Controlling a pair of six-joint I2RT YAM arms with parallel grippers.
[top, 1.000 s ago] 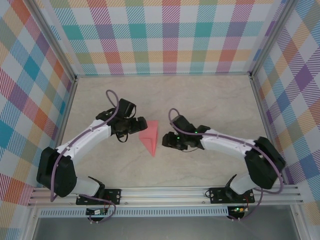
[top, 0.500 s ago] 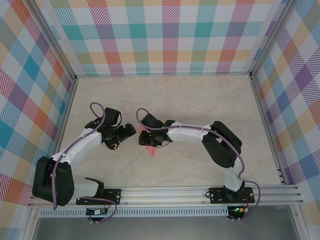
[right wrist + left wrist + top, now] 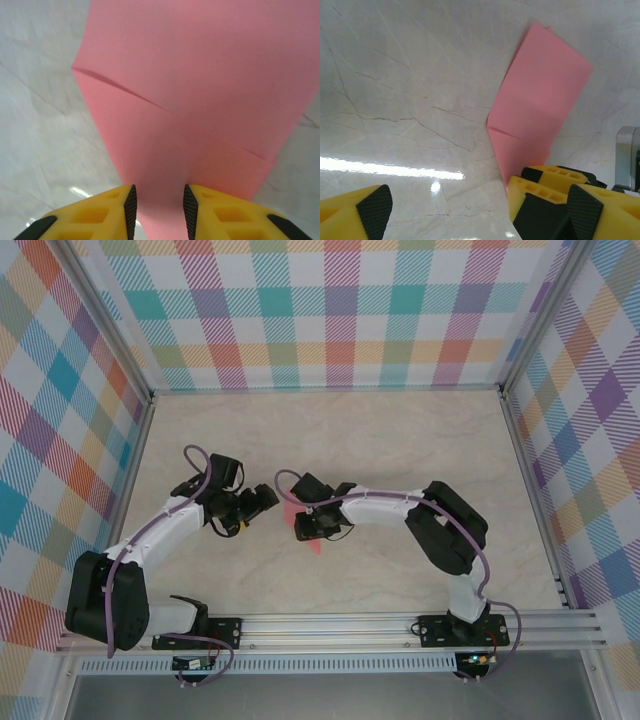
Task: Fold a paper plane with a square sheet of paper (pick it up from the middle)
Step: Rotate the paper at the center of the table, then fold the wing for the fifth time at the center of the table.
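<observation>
The salmon-pink sheet of paper (image 3: 289,516) lies flat on the marble table, folded into a narrow wedge with its point (image 3: 313,548) toward the near edge. Creases cross it in the right wrist view (image 3: 200,90). My right gripper (image 3: 308,524) sits on top of it, jaws partly open, with its pads (image 3: 129,207) resting on the paper and a gap (image 3: 159,210) between them. My left gripper (image 3: 262,502) stands wide open just left of the paper (image 3: 540,105), nothing between its fingers (image 3: 372,210). The right gripper's yellow fingers (image 3: 545,182) show on the paper's near end.
Pale marble tabletop (image 3: 400,440) inside checked walls, with an aluminium rail (image 3: 330,625) at the near edge. The right arm (image 3: 400,505) stretches leftward across the table's middle. Bare table lies behind and to the right.
The right arm swung left from beside the paper to sit on top of it, its jaws narrowing. The left gripper came down a little, just left of the paper.
</observation>
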